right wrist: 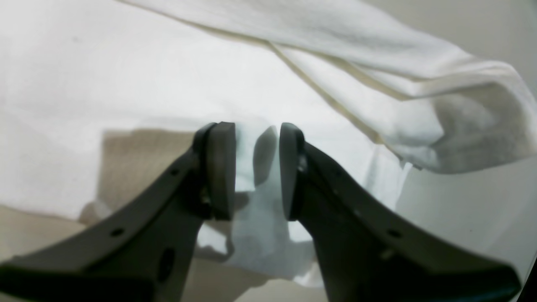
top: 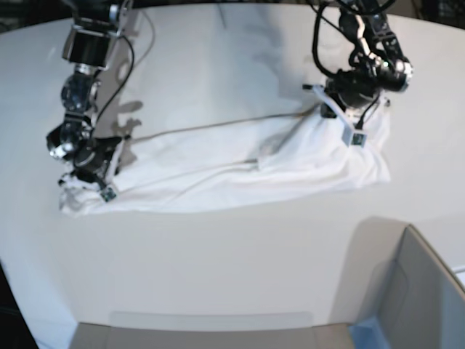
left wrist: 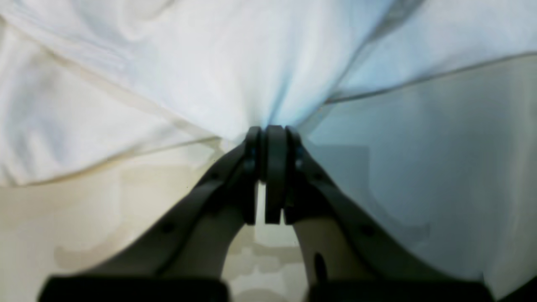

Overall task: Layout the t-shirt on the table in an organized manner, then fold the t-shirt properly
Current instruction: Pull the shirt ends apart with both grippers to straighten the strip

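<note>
- Where the scene is viewed from the base camera, the t-shirt [top: 240,163] is seen stretched into a long, wrinkled band across the table [top: 232,240], reaching from one arm to the other.
- At the base view's right end of the band, the left gripper [left wrist: 272,134] is seen with its jaws drawn together on a pinch of the white cloth; in the left wrist view the fabric fans out from the pinch in radiating folds.
- At the base view's left end, an end of the shirt is seen lying below the right gripper [right wrist: 256,167].
- In the right wrist view, the right gripper's jaws are held parted, and the white cloth is seen lying flat below the two pads [right wrist: 220,167]; the cloth is not pressed by them.
- A hemmed edge of the shirt is shown running diagonally above the right gripper in the right wrist view, with a rumpled, rolled part lying to the right.
- A grey bin [top: 418,291] is shown at the lower right of the base view, well apart from the shirt.
</note>
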